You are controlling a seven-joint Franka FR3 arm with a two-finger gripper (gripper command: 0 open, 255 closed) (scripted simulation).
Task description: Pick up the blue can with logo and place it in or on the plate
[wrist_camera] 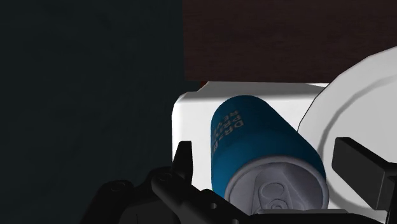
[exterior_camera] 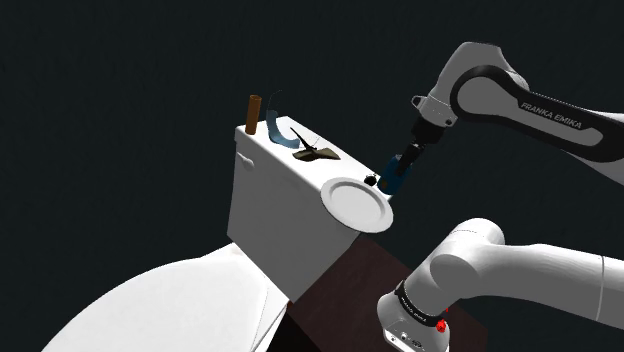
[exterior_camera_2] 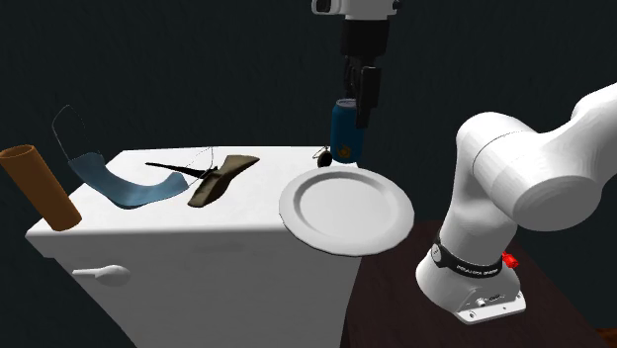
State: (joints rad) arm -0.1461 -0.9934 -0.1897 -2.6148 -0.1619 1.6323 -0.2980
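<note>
Pincer (wrist_camera: pixel 266 147) fingers stand wide, one on each side of the blue can (wrist_camera: pixel 261 137). The wrist view shows a thin gap between each finger and the can's wall, so the can is straddled, not clasped.

The can stands on the white cistern (exterior_camera_2: pixel 198 232) lid, at the lid's far edge in the second exterior view. It is just behind the white plate (exterior_camera_2: pixel 346 210) and directly under the pincer, which comes down from above. Whether its foot touches the plate's rim I cannot tell.

The can's long axis is upright, in line with the fingers. Its silver pull-tab top points up at the wrist camera and its base sits on the lid. White lettering runs along its side, and an orange mark shows low on the wall in the second exterior view.

A small black thing (exterior_camera_2: pixel 324 155) lies just beside the can. Further along the lid, well apart from it, are a dark brown piece (exterior_camera_2: pixel 220 180), a curved blue piece (exterior_camera_2: pixel 119 184) and a tilted brown cylinder (exterior_camera_2: pixel 40 186).
</note>
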